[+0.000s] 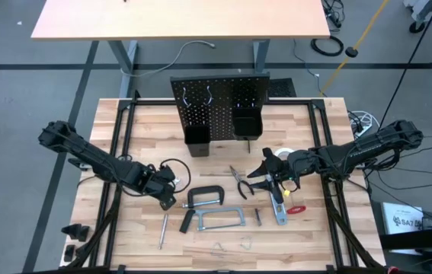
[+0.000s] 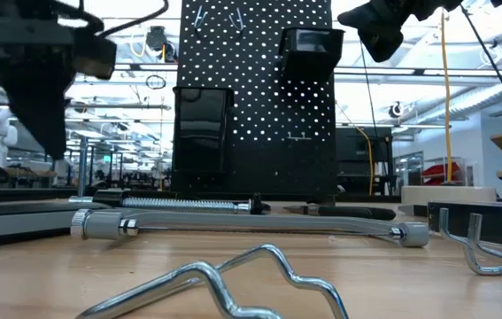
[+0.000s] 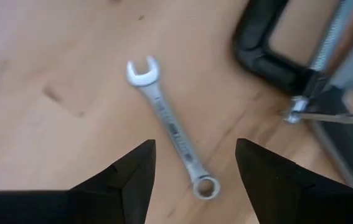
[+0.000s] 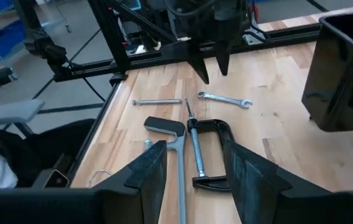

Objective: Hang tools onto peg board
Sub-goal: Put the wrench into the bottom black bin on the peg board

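A silver wrench lies flat on the wooden table, and my left gripper hangs open just above it, pointing down, one finger on each side of its ring end, touching nothing. The right wrist view shows that gripper clear of the wrench. The black C-clamp and the grey hacksaw lie beside it. The black peg board stands upright at the table's far side. My right gripper hovers open and empty near the pliers.
Two black bins hang on the peg board. A white tape roll, a grey level and a red-handled tool lie under the right arm. A thin metal rod and loose wire hooks lie near the front edge.
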Robot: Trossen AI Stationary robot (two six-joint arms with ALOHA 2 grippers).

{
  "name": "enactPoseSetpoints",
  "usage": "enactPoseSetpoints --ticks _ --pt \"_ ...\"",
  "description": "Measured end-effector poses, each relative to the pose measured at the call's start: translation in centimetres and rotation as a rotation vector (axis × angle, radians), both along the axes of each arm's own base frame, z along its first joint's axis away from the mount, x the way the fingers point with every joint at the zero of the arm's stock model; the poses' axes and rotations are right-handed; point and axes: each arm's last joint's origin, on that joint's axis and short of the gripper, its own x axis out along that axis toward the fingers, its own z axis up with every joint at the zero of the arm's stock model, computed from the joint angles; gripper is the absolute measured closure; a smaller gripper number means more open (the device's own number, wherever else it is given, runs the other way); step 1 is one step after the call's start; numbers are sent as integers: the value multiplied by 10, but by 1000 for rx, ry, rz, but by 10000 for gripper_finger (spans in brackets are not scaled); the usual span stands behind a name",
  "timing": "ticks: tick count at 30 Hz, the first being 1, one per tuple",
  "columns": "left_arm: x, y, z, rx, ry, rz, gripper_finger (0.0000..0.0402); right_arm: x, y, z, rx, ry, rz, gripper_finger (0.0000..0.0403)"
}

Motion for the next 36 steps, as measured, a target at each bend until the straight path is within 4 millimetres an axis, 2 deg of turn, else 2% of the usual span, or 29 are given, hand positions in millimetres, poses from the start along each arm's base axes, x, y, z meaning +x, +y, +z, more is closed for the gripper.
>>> enactPoseSetpoints --ticks 8,15,21,26,36 --pt "-14 7 -12 6 18 53 175 1 -5 0 -26 -5 -13 250" --pt "-6 3 -28 -59 -128 51 175 3 -16 0 -34 -5 -56 250" --pt "-11 8 -32 31 -101 72 175 4 -18 0 -32 -5 -65 250" --pt "-9 6 -35 26 -100 101 175 4 -18 0 -31 -2 -62 250" --pt "-3 -6 -62 72 -10 78 175 4 -18 0 -30 0 -60 250"
